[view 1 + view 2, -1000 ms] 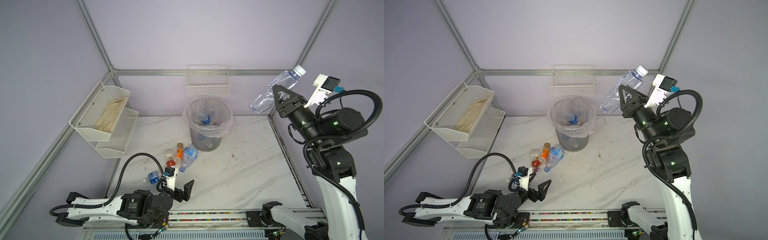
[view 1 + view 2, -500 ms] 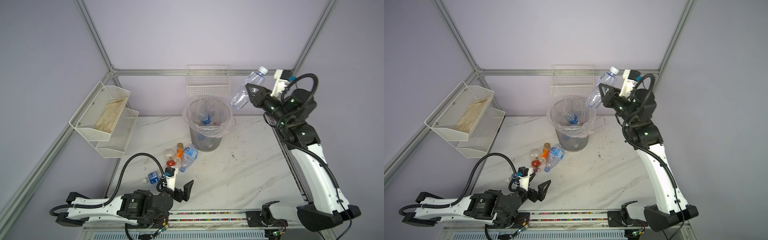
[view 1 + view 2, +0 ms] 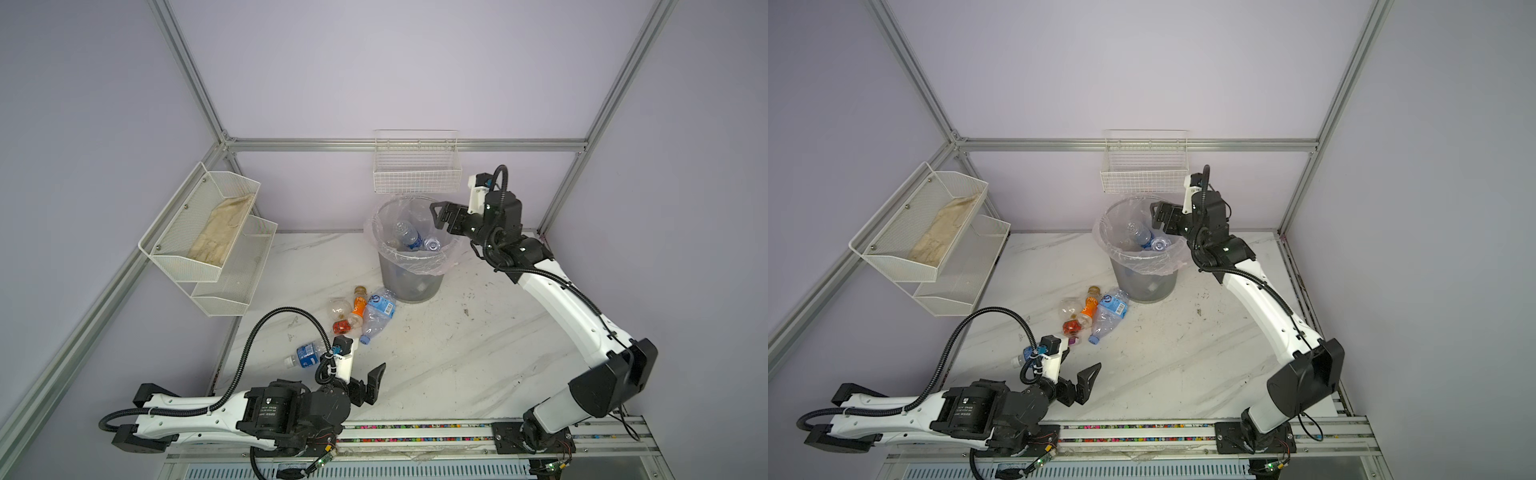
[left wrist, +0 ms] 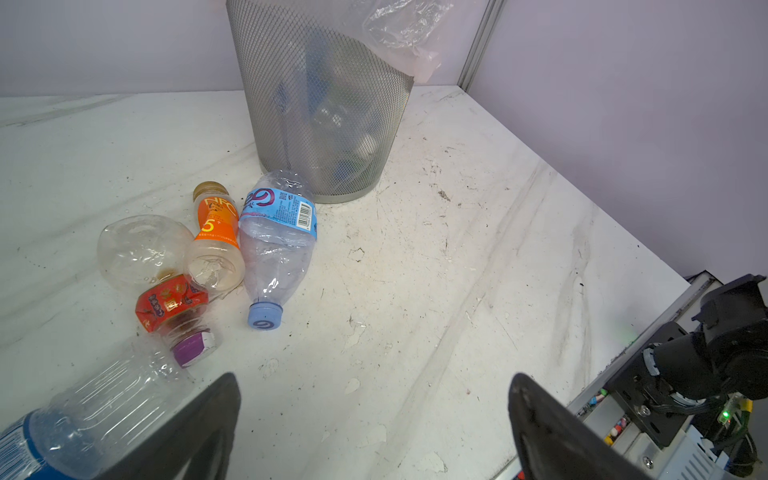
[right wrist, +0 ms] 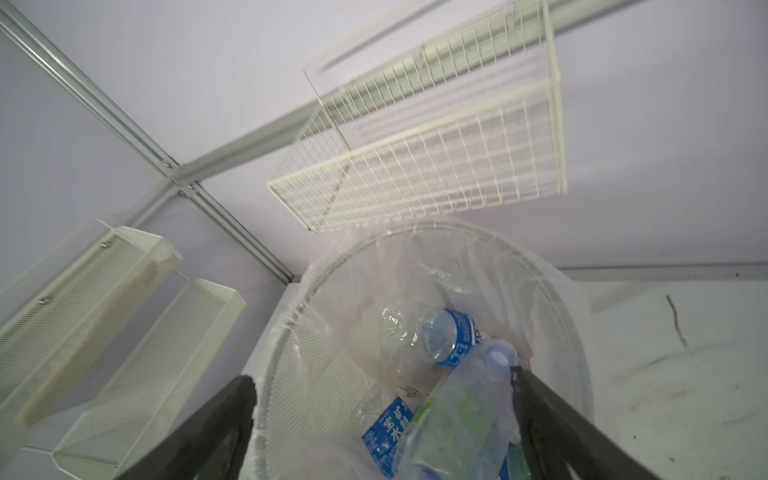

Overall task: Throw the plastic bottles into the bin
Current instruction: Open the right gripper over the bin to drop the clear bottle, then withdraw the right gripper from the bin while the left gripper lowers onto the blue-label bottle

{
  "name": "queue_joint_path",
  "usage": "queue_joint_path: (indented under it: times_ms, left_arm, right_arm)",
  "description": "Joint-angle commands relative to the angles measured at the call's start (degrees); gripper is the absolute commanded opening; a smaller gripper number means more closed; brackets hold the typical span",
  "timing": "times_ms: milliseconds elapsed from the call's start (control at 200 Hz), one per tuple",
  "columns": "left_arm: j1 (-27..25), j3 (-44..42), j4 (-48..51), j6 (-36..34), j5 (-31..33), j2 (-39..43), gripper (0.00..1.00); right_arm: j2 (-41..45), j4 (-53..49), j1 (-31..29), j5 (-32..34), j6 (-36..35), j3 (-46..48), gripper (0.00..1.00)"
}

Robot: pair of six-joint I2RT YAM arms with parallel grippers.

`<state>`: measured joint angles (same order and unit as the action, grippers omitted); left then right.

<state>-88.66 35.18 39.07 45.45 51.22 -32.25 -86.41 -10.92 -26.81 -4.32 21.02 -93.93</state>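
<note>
The grey mesh bin (image 3: 411, 278) with its clear liner stands at the back of the table and holds several plastic bottles (image 3: 409, 237). My right gripper (image 3: 439, 216) hovers over its rim, open. In the right wrist view a blurred clear bottle lies loose beside one finger, above the bin's inside. In front of the bin lie an orange-label bottle (image 4: 214, 224), a blue-label bottle (image 4: 278, 232) and a red-label bottle (image 4: 170, 303). My left gripper (image 4: 374, 415) rests low and open near the table front, with another blue-label bottle (image 4: 62, 424) beside it.
A white wire basket (image 3: 417, 174) hangs on the back wall just above the bin. Two white mesh shelves (image 3: 208, 232) on the left wall hold a beige cloth. A rail (image 3: 415, 428) runs along the table's front edge.
My right arm swung left and down from high at the right to above the bin. Its jaws opened and let go of the clear bottle. The left arm stayed still.
</note>
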Motion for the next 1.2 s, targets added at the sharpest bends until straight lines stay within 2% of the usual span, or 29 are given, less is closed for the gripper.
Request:
queue_joint_path:
  times_ms: [0, 420, 545, 640, 695, 725, 815, 895, 1035, 1195]
  left_arm:
    - [-0.3, 5.1, 0.4, 1.0, 1.9, -0.4, 0.98]
    - [-0.3, 4.7, 3.8, 4.3, 3.9, 0.7, 0.99]
    - [0.4, 7.0, 7.9, 4.5, 3.8, -1.1, 1.0]
    - [3.0, 11.0, 12.7, 4.3, 1.8, -4.4, 1.0]
    - [6.1, 12.6, 13.9, 2.6, -1.4, -5.7, 1.0]
    - [8.8, 12.9, 13.0, 0.4, -5.3, -6.1, 1.0]
    - [19.7, 12.4, 10.7, -3.7, -18.6, -7.1, 1.0]
    - [29.1, 11.8, 11.4, -4.7, -26.0, -8.9, 1.0]
    - [38.4, 9.3, 12.9, -3.1, -27.4, -10.7, 1.0]
    - [48.7, 3.9, 10.1, -2.8, -30.6, -6.1, 1.0]
  right_arm:
    - [3.8, 2.7, -0.4, 1.7, -1.8, 0.1, 0.98]
    - [11.7, 2.5, -0.5, 0.2, -0.2, 5.0, 0.98]
    - [14.8, 3.5, -0.5, -1.8, 0.8, 7.6, 0.98]
    - [17.1, 4.8, -0.4, -3.3, 1.6, 10.1, 0.98]
    - [18.2, 5.3, -0.5, -3.8, 2.0, 11.6, 0.98]
    - [18.6, 5.3, -0.5, -4.0, 2.3, 12.3, 0.98]
    - [19.7, 5.4, -0.4, -4.4, 3.2, 13.8, 0.98]
    - [20.4, 5.0, -0.4, -4.8, 3.7, 14.8, 0.98]
    - [22.4, 3.5, -0.4, -4.5, 3.7, 16.0, 0.97]
    - [25.0, 2.4, -0.4, -4.2, 3.7, 17.9, 0.98]
